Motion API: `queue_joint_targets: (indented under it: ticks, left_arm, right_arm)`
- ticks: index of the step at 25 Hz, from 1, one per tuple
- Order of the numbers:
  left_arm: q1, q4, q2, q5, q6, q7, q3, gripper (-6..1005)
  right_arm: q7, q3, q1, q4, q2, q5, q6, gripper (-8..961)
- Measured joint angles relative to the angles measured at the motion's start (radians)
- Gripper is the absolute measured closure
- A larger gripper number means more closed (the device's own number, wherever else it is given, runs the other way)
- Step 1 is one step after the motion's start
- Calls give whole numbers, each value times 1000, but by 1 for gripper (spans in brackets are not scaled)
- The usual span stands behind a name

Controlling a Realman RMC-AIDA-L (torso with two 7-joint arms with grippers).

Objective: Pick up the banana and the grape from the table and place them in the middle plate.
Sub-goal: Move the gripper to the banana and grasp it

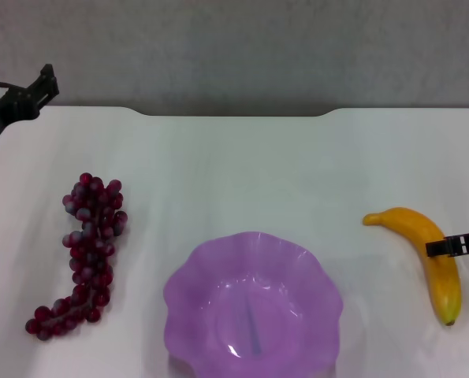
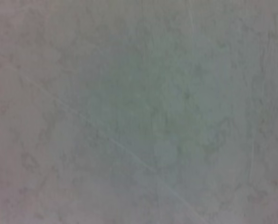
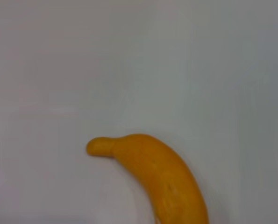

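Observation:
The banana (image 1: 425,256) lies on the white table (image 1: 242,173) at the right, dark tip toward me. It also shows in the right wrist view (image 3: 157,179). A black part of my right gripper (image 1: 455,246) reaches in from the right edge, over the banana's middle. The grape bunch (image 1: 88,248) lies at the left, untouched. The purple scalloped middle plate (image 1: 179,295) sits at the front centre and is empty. My left gripper (image 1: 17,88) is open and parked at the far left corner, well away from the grapes.
The table's far edge has a notch (image 1: 234,114), with a grey wall behind it. The left wrist view shows only a blurred grey surface. Bare tabletop lies between the plate and each fruit.

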Motion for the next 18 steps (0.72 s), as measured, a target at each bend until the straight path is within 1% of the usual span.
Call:
queue_joint_targets:
  ticks: [7,14,18]
  left_arm:
    - [0,0,0,-1,0,0,3,132]
    - [1,-10,0,-1,0,-1,2,132]
    - [3,-11,0,-1,0,-2,3,133]
  right_arm:
    - [-23,-4,21,30,2,3,1,156]
    - [-26,-4,70,138,-1,0,-29,157]
    - [-27,-4,75,146,-1,-1,-36,157]
